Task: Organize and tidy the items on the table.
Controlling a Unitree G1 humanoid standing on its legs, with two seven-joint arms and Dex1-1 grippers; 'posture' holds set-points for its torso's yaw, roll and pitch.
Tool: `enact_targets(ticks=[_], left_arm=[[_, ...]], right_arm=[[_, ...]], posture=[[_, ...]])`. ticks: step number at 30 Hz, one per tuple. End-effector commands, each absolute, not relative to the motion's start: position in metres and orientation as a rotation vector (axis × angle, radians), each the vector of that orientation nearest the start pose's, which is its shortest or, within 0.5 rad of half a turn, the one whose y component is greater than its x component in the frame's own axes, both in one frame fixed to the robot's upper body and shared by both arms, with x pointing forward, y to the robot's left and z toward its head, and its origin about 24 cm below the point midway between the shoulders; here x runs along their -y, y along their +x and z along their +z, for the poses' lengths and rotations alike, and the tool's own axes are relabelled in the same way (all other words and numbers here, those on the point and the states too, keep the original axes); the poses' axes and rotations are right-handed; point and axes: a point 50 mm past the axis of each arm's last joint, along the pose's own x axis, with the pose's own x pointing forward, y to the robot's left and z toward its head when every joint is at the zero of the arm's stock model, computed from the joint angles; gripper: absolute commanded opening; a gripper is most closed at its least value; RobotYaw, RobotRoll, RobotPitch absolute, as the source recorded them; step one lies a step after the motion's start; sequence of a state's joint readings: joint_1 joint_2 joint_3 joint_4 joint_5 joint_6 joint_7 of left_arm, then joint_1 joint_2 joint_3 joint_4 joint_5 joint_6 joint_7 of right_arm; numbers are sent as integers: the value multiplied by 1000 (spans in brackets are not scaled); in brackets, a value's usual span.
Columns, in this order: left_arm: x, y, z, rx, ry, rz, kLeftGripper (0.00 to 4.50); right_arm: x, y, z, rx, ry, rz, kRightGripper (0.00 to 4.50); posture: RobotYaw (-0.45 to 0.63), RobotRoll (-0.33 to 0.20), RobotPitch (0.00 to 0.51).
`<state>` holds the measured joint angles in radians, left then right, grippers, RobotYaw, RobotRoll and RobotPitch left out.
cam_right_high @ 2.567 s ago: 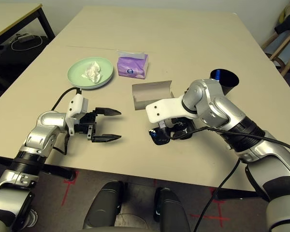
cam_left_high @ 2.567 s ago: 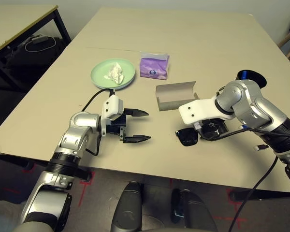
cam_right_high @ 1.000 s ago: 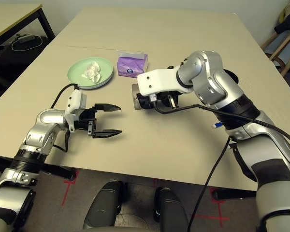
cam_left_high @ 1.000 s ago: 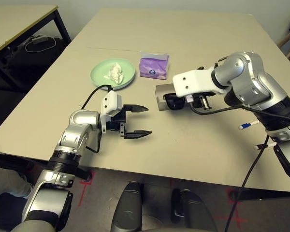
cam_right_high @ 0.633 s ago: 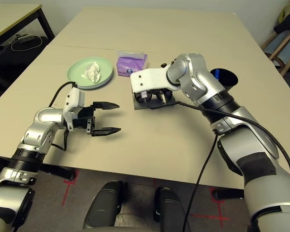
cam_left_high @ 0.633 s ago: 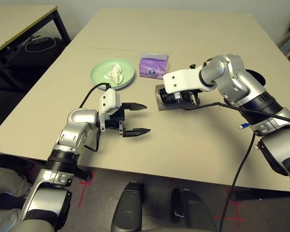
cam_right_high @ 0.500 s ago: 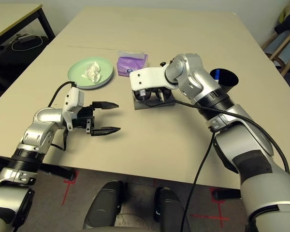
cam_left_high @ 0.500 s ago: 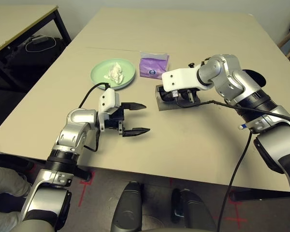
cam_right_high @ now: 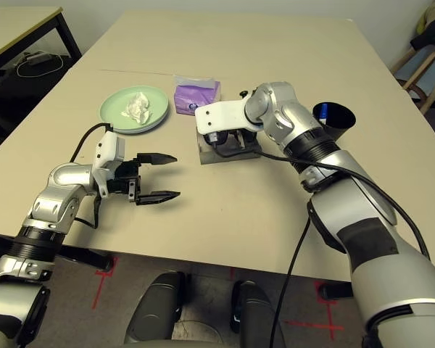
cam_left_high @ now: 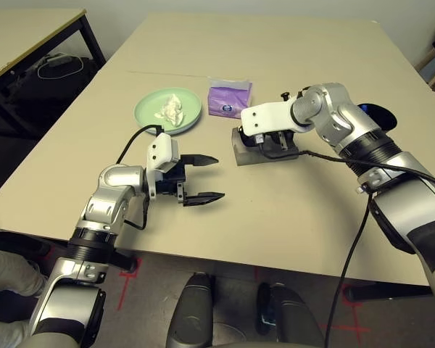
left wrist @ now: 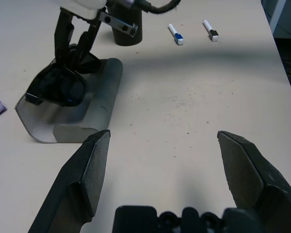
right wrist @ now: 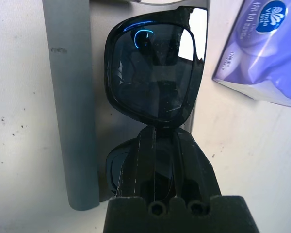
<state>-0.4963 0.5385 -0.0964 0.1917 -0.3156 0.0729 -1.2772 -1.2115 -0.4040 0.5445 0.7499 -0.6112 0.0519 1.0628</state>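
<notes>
Right pincer, pinching the black sunglasses, is lowering them into the open glasses case mid-desk. Left pincer is waiting, spread. Next: seating the sunglasses flat, then releasing.

The worktop is plain light beige and matte. On it, a pale green plate carries a crumpled white tissue. The tissue pack is purple with a small dark blue and white round logo. The open glasses case is grey-brown, and the sunglasses have a glossy black frame with dark lenses. The cup is black with a blue sheen inside. Two marker pens are white, one capped blue, one black. Both end effectors, left and right, have black fingers on silver arms with white housings.
</notes>
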Motion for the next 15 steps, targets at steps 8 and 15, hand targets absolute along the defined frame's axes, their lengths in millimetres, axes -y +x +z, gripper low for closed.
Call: enact_targets(ticks=[8,15], left_arm=[[-169,294,137,19,341,-1340,4500],[-168,295,137,20,342,-1336,4500]], right_arm=[[92,390,189,-376,-1515,1005,353],[96,387,188,-398,-1515,1020,2866]], posture=[[313,0,106],[305,0,102]])
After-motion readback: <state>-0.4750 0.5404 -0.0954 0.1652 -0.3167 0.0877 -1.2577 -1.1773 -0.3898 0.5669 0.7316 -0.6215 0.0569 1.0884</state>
